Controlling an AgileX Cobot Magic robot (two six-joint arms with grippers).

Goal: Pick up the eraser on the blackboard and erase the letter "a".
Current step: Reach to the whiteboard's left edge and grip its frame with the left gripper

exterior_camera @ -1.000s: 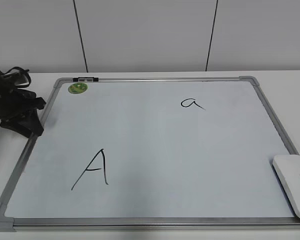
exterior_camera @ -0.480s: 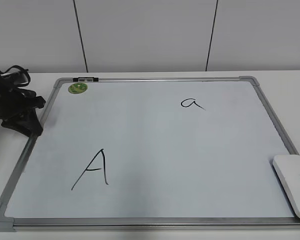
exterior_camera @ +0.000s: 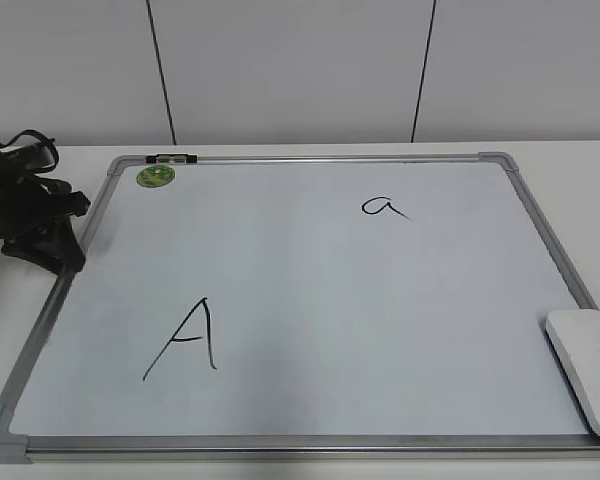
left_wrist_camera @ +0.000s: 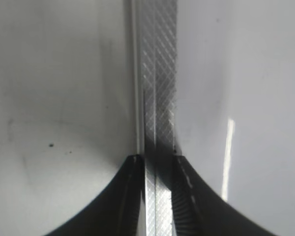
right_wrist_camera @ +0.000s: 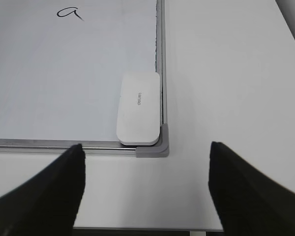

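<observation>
white plastic eraser waits ahead of wide-spread right fingers

smooth and rigid by the look of it, the eraser (right_wrist_camera: pixel 138 108) lies flat just beyond the right gripper (right_wrist_camera: pixel 145 189), between its two fingers (right_wrist_camera: pixel 44 191), which stand wide apart holding nothing. it sits in the blackboard (right_wrist_camera: pixel 64 142) corner, against the frame. it seems light and slippery; pinching across the narrow width, on the long sides, should hold it best. farther ahead and to the left is the letter "a" (right_wrist_camera: pixel 70 12). the left gripper (left_wrist_camera: pixel 157 160) has its jaws nearly closed astride the frame edge.
</observation>
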